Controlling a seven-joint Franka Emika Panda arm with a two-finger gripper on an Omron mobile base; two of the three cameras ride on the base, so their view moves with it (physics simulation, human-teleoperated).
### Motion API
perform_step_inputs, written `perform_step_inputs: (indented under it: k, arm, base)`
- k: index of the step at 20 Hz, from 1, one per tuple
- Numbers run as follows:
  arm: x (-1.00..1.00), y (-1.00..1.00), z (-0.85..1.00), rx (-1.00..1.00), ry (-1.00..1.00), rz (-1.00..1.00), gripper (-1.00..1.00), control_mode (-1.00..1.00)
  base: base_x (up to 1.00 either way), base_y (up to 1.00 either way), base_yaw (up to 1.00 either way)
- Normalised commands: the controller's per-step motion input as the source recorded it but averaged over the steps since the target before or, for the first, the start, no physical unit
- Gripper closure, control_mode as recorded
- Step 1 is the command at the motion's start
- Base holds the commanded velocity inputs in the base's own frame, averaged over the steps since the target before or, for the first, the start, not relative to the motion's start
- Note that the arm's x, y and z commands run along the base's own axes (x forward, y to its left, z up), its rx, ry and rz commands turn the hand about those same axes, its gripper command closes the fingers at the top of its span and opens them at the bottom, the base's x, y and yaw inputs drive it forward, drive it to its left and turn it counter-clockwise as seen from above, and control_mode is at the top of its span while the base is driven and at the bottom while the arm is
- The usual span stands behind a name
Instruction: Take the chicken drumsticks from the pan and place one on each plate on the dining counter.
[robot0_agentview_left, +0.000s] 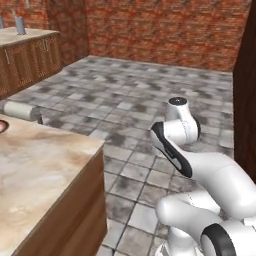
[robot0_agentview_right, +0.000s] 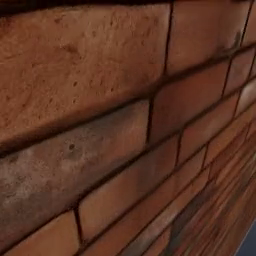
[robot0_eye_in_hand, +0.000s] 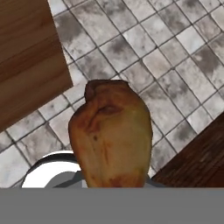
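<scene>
a: left base view first. saw the white arm (robot0_agentview_left: 200, 170) folded low at the lower right, over grey tiled floor (robot0_agentview_left: 125, 105). noted the dining counter (robot0_agentview_left: 40, 170), beige-marbled top on a brown wooden base, at the lower left. caught a sliver of a plate (robot0_agentview_left: 2, 126) with a reddish rim at the far left edge, on that top. made out a pale roll (robot0_agentview_left: 21, 110) lying just beyond the counter's far end. wooden cabinets (robot0_agentview_left: 30, 57) with a marbled top at the upper left, brick wall (robot0_agentview_left: 165, 30) across the back.

b: and the right base view?

a: looked straight at a brick wall (robot0_agentview_right: 100, 125), close up, mortar lines running slantwise.

b: hand view, then. claw?

a: found one chicken drumstick (robot0_eye_in_hand: 111, 135) standing big in the middle, golden-brown, thick end toward the camera, held up over the tiled floor (robot0_eye_in_hand: 175, 65). could not see the fingertips behind the meat; judged the claw clamped narrow on that drumstick, since it hung in the air right at the hand. a wooden panel (robot0_eye_in_hand: 26, 57) at the upper left, a darker wooden surface (robot0_eye_in_hand: 201, 162) at the lower right.

b: drumstick touching the counter?

a: no, apart from it, above the floor.
</scene>
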Motion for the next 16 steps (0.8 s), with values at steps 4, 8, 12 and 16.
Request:
perform_step_inputs:
  k: [4,8,12,16]
  arm:
    - [0.00,0.00,0.00,0.00,0.00,0.00,1.00,1.00]
    - [0.00,0.00,0.00,0.00,0.00,0.00,1.00,1.00]
    - [0.00,0.00,0.00,0.00,0.00,0.00,1.00,1.00]
    - [0.00,0.00,0.00,0.00,0.00,0.00,1.00,1.00]
  base:
    - [1.00,-0.99,0.41]
    - [0.98,-0.87,0.48]
    - [0.95,-0.73,0.55]
    - [0.94,-0.69,0.56]
